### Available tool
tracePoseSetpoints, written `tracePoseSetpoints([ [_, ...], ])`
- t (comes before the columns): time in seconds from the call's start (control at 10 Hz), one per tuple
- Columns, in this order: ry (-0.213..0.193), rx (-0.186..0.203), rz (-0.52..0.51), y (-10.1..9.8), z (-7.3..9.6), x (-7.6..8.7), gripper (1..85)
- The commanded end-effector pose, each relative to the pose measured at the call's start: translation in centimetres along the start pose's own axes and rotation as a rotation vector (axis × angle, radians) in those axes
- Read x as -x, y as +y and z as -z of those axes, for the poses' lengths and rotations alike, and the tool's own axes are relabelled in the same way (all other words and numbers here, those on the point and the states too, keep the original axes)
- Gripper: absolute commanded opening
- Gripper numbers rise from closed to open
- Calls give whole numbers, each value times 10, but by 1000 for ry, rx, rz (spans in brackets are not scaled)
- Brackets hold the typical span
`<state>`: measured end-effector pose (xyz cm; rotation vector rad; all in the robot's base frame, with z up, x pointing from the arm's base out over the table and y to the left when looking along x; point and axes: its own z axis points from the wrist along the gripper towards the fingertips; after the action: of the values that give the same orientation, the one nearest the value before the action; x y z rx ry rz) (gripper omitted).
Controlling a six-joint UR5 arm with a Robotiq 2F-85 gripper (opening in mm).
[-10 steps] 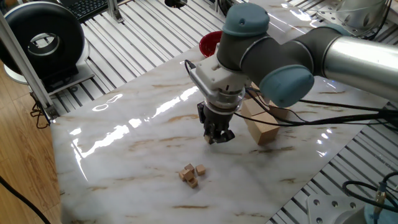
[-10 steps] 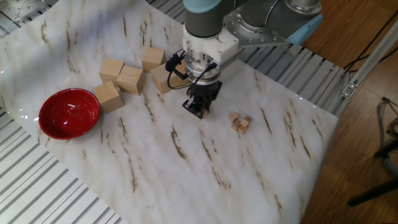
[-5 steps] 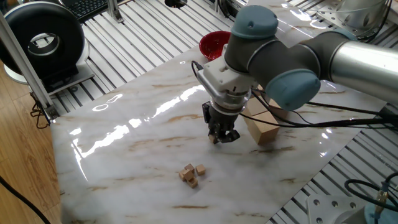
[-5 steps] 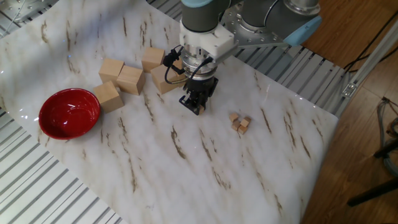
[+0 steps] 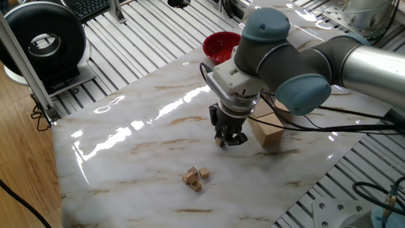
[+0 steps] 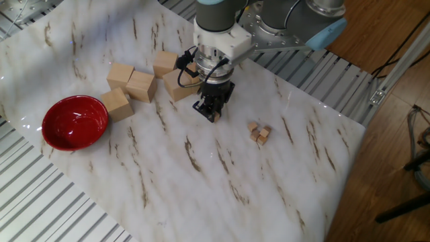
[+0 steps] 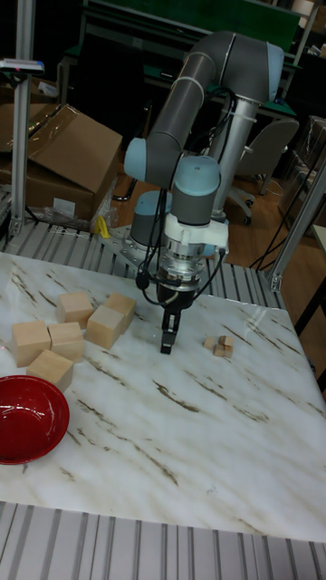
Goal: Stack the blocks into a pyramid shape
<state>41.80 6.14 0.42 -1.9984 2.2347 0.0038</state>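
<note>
- The gripper (image 5: 228,137) points down over the marble-patterned table (image 5: 139,158), its tip close to the surface; whether it touches cannot be told.
- The jaws look pressed close together, with a tiny tan cube visible between their tips in two of the three views.
- The other tiny tan blocks (image 5: 196,177) lie in a tight cluster on the table, apart from the gripper and nearer the table's front edge in the one fixed view. In the other fixed view the same cluster (image 6: 259,132) sits to the right of the gripper (image 6: 207,109).
- In the tall fixed view the cluster (image 7: 218,344) seems to have one cube resting on others, a small low pile rather than a finished pyramid; the exact count cannot be made out.
- Six large pale wooden blocks (image 6: 141,85) are grouped on the other side of the gripper, the nearest of them (image 6: 176,85) just beside the arm's wrist.
- A red bowl (image 6: 74,122) stands beyond that group, near the table's edge.
- In the tall fixed view the gripper (image 7: 168,335) hangs between the large blocks (image 7: 107,325) and the tiny cubes.
</note>
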Motion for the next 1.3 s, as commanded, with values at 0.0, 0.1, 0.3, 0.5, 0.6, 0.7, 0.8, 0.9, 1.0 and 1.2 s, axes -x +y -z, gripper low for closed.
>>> tracePoseSetpoints([
  [0.0, -7, -5, -13, 1, 1, -3, 57],
  [0.1, -6, -5, -15, 2, 1, -3, 57],
  [0.3, -1, -6, -11, 1, 0, -3, 57],
  [0.5, 2, -6, -11, 0, 0, -3, 57],
  [0.6, 5, 0, -26, 2, 0, -4, 57],
  [0.7, 10, 11, -52, 5, 0, -5, 57],
  [0.8, -1, 22, -70, 8, 0, -2, 63],
  [0.9, 7, 26, -81, 9, 0, -5, 73],
  [1.0, 31, 31, -102, 10, 0, -11, 73],
  [1.2, 34, 36, -163, 12, 0, -11, 73],
])
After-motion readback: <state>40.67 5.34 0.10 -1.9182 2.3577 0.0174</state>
